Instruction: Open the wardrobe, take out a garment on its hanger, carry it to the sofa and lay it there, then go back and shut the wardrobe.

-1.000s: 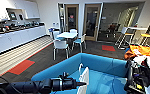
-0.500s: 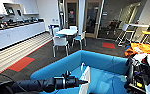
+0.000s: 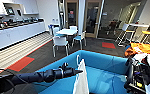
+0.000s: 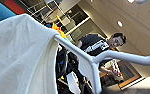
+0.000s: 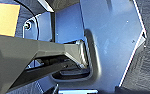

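My left gripper point(image 3: 76, 72) reaches in from the left and is shut on the white hanger point(image 3: 77, 60). The garment point(image 3: 81, 80), a white T-shirt, hangs from it over the front part of the blue sofa point(image 3: 103, 65). The shirt hangs straight down, and I cannot tell whether its hem touches the seat. In the left wrist view the garment point(image 4: 18, 55) drapes over the hanger point(image 4: 91, 60) close to the camera. My right gripper point(image 5: 82, 56) sits low against the robot's own blue-grey body. The wardrobe is out of view.
A person point(image 4: 96, 46) with a control rig point(image 3: 141, 75) stands just right of the sofa, with orange cloth point(image 3: 141, 48) behind. Beyond the sofa are a white table point(image 3: 67, 32) and chairs point(image 3: 60, 41). A kitchen counter point(image 3: 13, 35) lines the left wall. High stools point(image 3: 131, 30) stand far right.
The camera has hardly moved relative to the sofa, which shows about the same size. My left arm still holds the hanger with the shirt, now higher up.
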### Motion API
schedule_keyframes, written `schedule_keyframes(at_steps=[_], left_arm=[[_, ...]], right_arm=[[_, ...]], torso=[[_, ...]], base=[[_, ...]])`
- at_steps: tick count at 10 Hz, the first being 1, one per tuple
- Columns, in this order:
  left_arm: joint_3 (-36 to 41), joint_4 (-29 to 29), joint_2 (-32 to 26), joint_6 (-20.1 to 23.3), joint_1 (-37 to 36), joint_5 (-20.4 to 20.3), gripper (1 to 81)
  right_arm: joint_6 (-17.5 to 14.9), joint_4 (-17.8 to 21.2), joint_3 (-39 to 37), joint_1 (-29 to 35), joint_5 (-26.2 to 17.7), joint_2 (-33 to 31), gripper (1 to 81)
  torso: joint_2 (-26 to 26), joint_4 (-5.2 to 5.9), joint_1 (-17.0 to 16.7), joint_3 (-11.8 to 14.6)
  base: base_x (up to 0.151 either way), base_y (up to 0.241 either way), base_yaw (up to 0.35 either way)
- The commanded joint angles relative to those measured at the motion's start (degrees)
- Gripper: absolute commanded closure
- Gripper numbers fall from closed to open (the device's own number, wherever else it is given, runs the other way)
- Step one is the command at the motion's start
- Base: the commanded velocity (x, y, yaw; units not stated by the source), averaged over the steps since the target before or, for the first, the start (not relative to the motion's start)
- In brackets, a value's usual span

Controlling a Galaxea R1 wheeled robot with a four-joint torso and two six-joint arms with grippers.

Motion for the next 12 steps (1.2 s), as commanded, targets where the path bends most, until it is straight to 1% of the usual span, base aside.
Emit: schedule_keyframes(at_steps=[1,5,9,10,11,12], left_arm=[[-0.45,0.49,-1.94,-0.30,-10.89,-3.11,81.1],[-0.01,0.58,-1.68,-0.38,-10.98,-3.02,81.1],[-0.01,0.57,-1.42,-0.38,-11.07,-3.02,81.1],[0.08,0.49,-1.42,-0.38,-11.07,-3.02,81.1],[0.25,0.58,-1.50,-0.38,-11.07,-3.02,81.1],[0.26,0.58,-1.42,-0.38,-11.07,-3.02,81.1]], right_arm=[[-0.08,0.37,0.40,1.36,-2.78,0.35,1.0],[0.01,0.46,0.05,1.19,-2.78,0.35,1.0],[-0.08,0.46,0.13,1.19,-2.78,0.35,1.0],[-0.08,0.46,0.22,1.19,-2.78,0.35,1.0],[-0.08,0.46,0.31,1.19,-2.78,0.35,1.0],[-0.08,0.37,0.31,1.19,-2.78,0.35,1.0]], torso=[[0.00,0.00,0.00,0.00],[0.00,0.00,0.00,-0.02],[-0.02,0.00,-0.09,-0.02],[0.00,0.00,-0.04,-1.76],[0.00,0.00,-0.04,-4.58],[0.00,0.00,-0.02,-6.11]], base=[[0.000,0.000,0.000],[0.000,0.000,0.000],[0.098,0.000,0.000],[0.110,0.000,0.000],[0.000,0.000,0.000],[0.000,0.000,0.000]])
